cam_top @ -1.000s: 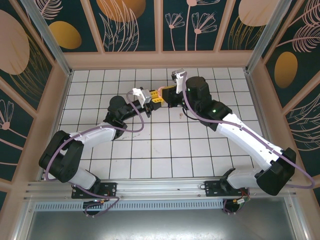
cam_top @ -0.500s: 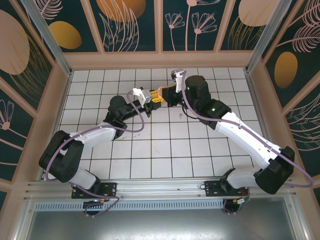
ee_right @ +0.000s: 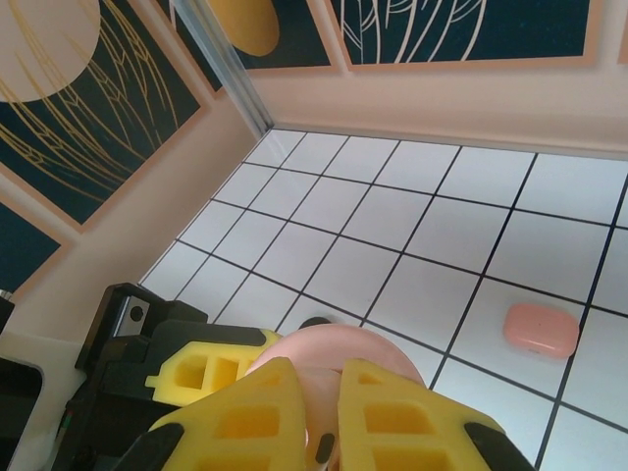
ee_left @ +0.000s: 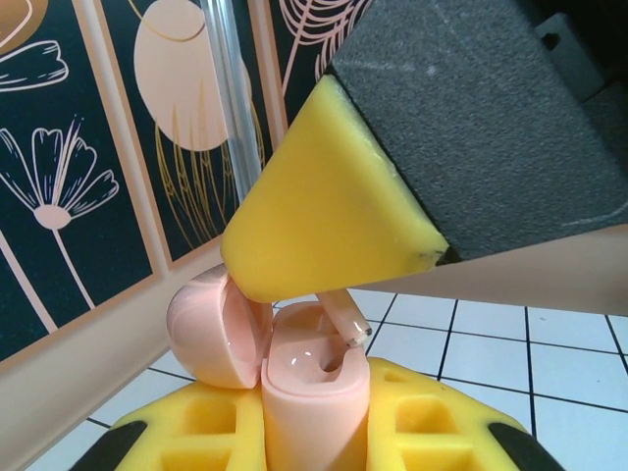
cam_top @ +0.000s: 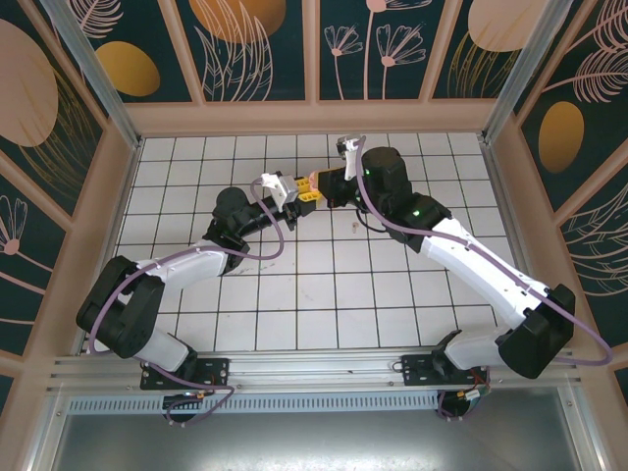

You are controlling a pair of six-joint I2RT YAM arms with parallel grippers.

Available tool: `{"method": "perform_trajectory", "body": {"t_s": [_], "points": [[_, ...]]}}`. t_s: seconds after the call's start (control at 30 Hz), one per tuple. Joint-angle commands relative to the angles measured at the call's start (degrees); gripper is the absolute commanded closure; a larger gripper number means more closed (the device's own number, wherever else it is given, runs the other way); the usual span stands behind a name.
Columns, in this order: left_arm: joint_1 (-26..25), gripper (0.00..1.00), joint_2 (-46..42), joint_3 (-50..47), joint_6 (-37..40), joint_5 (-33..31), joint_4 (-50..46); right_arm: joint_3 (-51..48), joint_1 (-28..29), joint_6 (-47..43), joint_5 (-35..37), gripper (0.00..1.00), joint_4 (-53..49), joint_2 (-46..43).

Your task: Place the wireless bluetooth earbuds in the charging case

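Observation:
My left gripper (ee_left: 314, 437) is shut on a pale pink charging case (ee_left: 312, 388), held upright between its yellow fingers (ee_left: 191, 432) with the lid (ee_left: 211, 334) swung open to the left. My right gripper (ee_right: 329, 412) is shut on a pale pink earbud (ee_left: 343, 316). The earbud's stem points down at an angle, and its tip sits at the mouth of the case's right socket. From the right wrist I look down on the open lid (ee_right: 343, 343) past my own yellow fingers. From above, both grippers (cam_top: 302, 194) (cam_top: 320, 186) meet at the back middle of the floor.
A closed salmon-pink case (ee_right: 540, 329) lies on the white tiled floor (ee_right: 432, 226) to the right. Patterned walls (cam_top: 314, 49) enclose the floor on three sides.
The right gripper has edged slightly toward the case with the earbud. The left arm has held still.

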Motion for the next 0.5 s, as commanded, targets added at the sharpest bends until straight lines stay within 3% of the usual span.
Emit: {"method": "perform_trajectory", "body": {"t_s": [0.0, 0.47], "points": [[-2.5, 1.0, -2.8, 0.41, 2.62, 5.75, 4.3, 1.47, -1.0, 1.68, 3.48, 0.88, 1.49, 1.82], [-3.51, 1.0, -3.86, 0.51, 3.14, 5.7, 4.32, -0.53, 0.97, -0.47, 8.86, 0.89, 2.35, 1.94]]}}
